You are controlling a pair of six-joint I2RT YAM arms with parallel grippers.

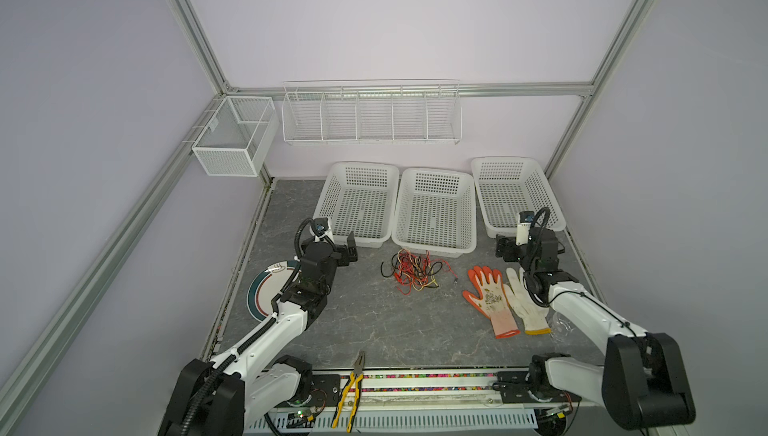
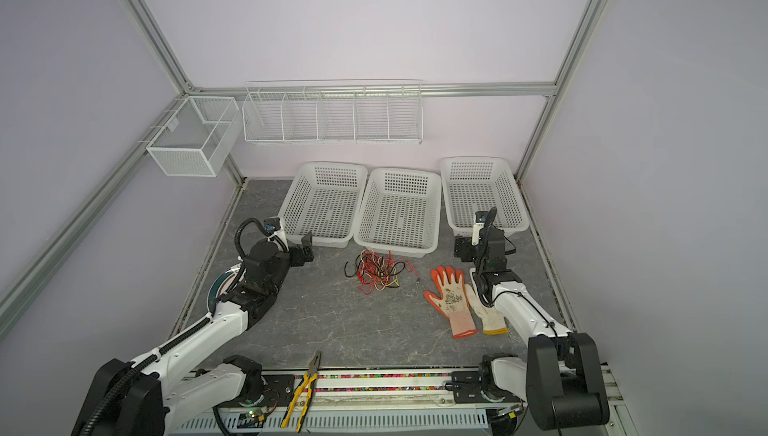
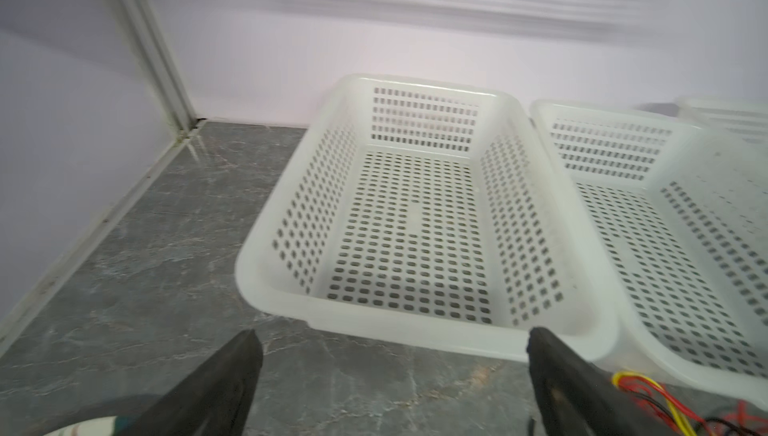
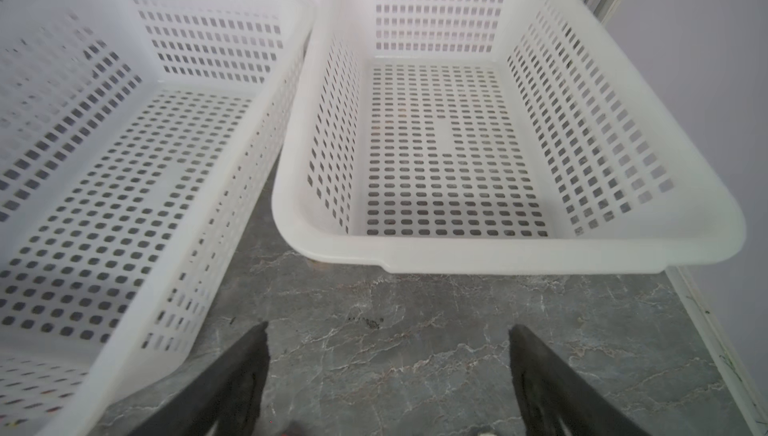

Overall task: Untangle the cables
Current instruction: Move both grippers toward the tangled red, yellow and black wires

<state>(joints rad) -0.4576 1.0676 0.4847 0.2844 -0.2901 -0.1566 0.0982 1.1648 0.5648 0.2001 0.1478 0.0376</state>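
The cables [image 1: 415, 269] lie tangled on the table [image 1: 374, 321], just before the middle basket [image 1: 432, 246]. The left gripper [image 3: 390, 338] and right gripper [image 4: 388, 332] flank them, well apart, both spread wide and holding nothing.

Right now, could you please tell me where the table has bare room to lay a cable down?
The widest bare patch lies between the cables and the pliers, bordered by the plate on the left and the gloves on the right. The back-left corner beside the left basket is free too. The basket row is crowded.
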